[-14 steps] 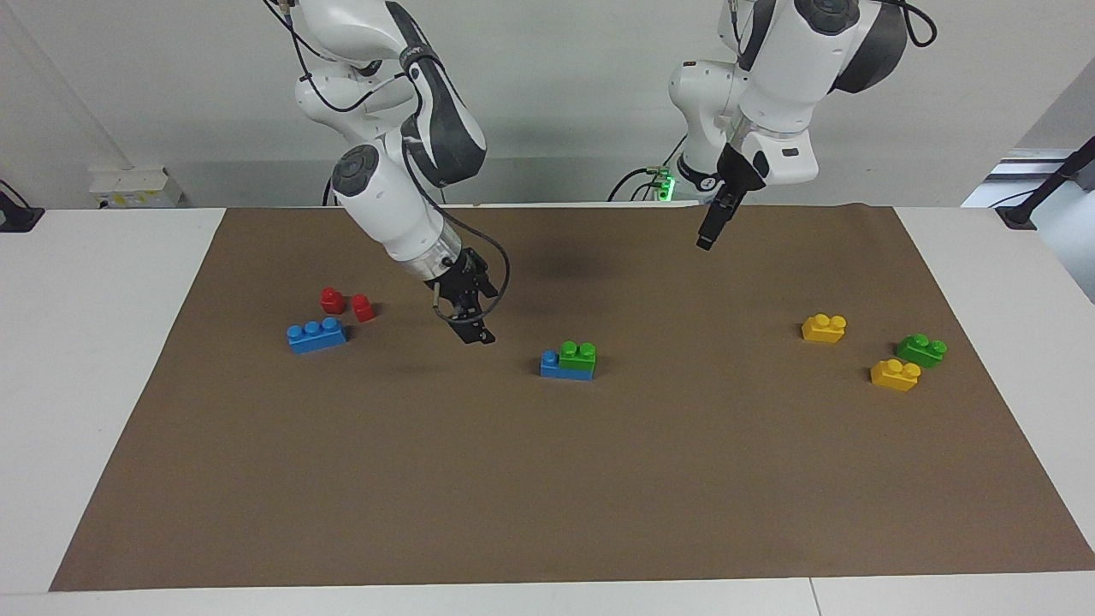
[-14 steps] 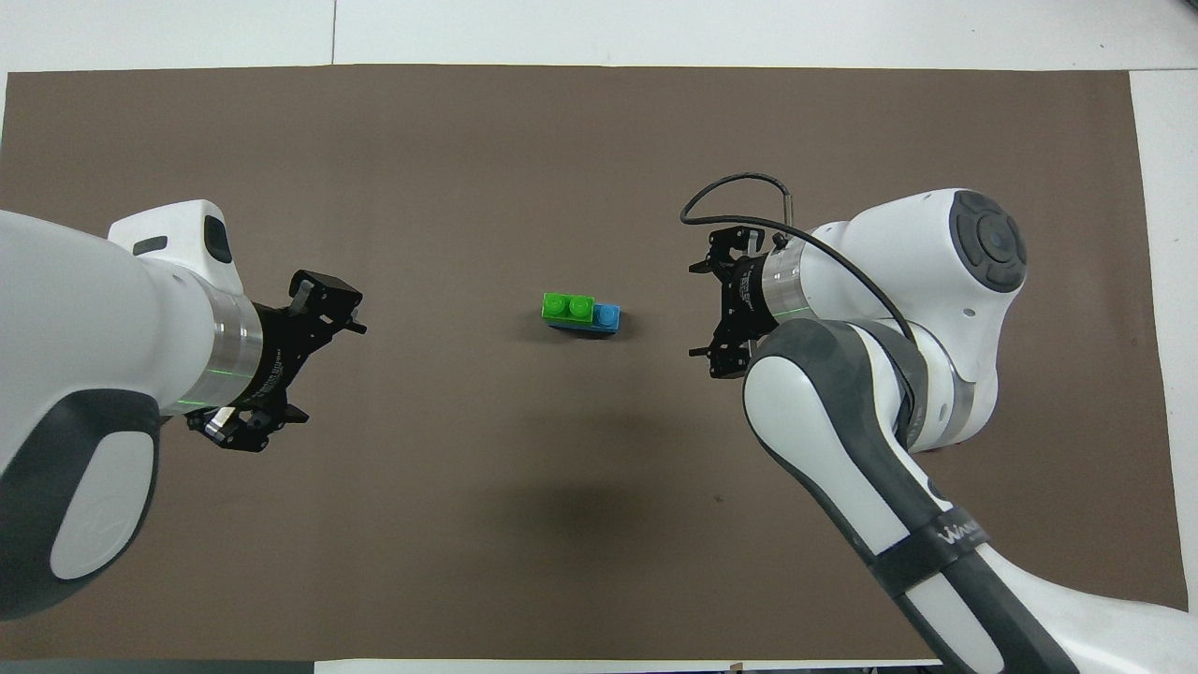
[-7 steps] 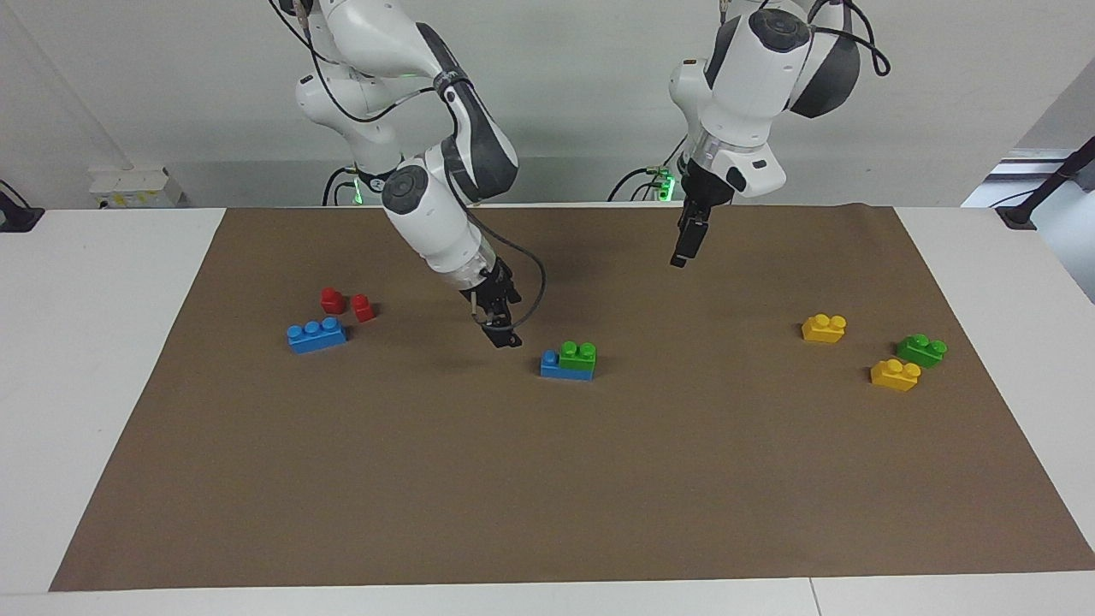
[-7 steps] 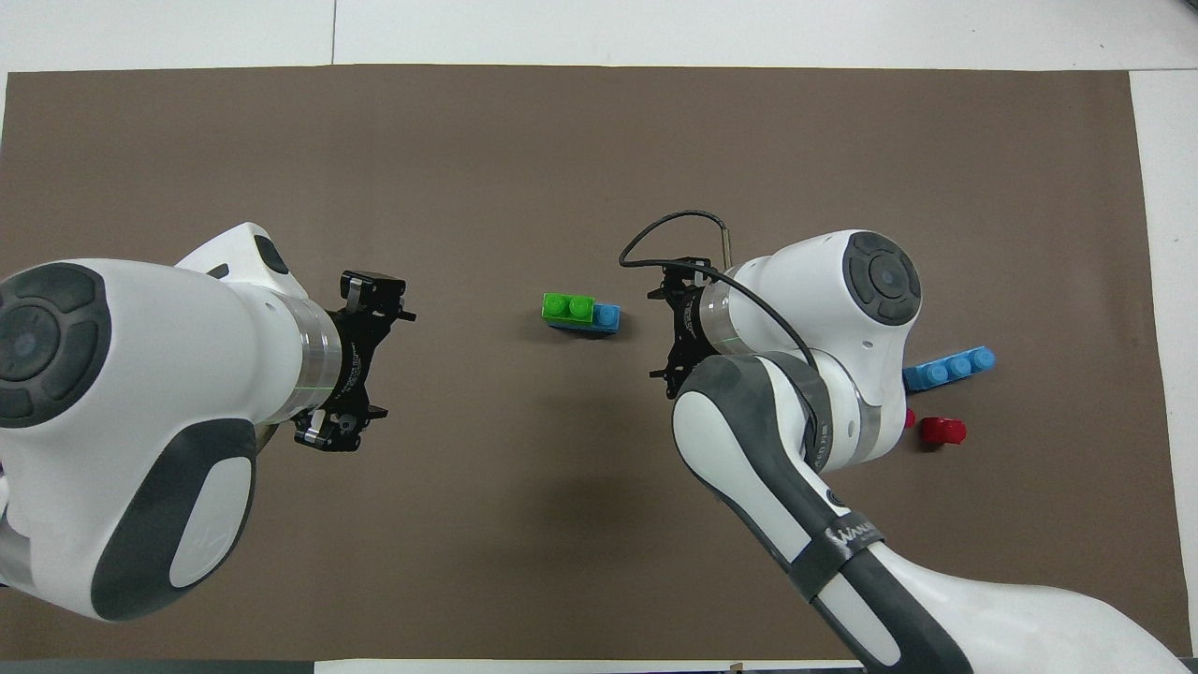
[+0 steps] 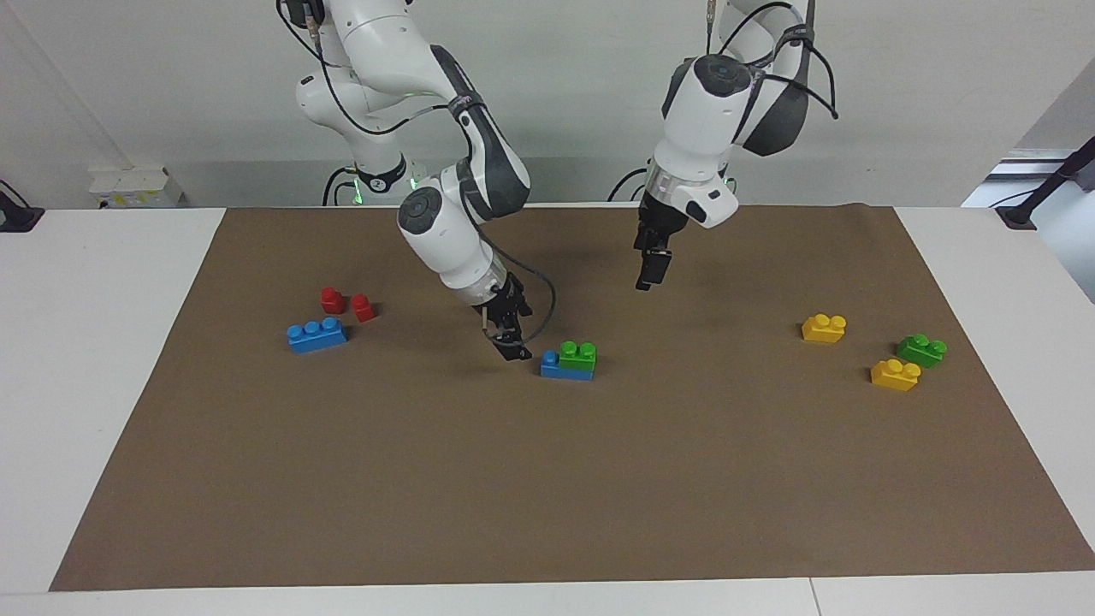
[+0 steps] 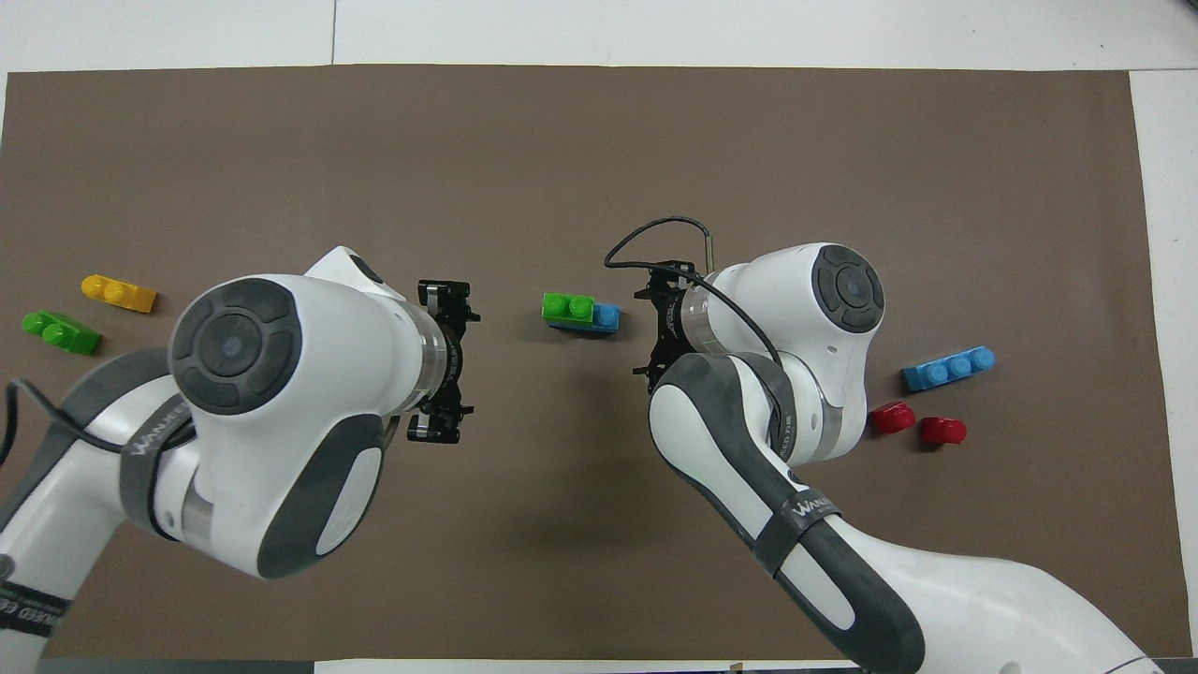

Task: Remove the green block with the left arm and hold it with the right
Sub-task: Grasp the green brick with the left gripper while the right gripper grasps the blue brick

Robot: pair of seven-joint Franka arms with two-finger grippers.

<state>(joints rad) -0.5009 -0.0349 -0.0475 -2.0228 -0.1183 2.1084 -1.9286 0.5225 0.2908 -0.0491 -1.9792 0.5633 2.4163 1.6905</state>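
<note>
At frame centre, the small lime-green two-stud plastic brick (image 5: pixel 578 355) sits on a blue brick (image 5: pixel 565 368). Bring your right gripper (image 5: pixel 513 351) onto the blue one; its fingers seem empty, spread unclear. Left gripper (image 5: pixel 648 275) hovers above, equally unclear.

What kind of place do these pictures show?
Most likely a robotics lab: two arms mounted at a white table, a brown mat laid as work surface, and toy bricks such as the green block set out for practice.
</note>
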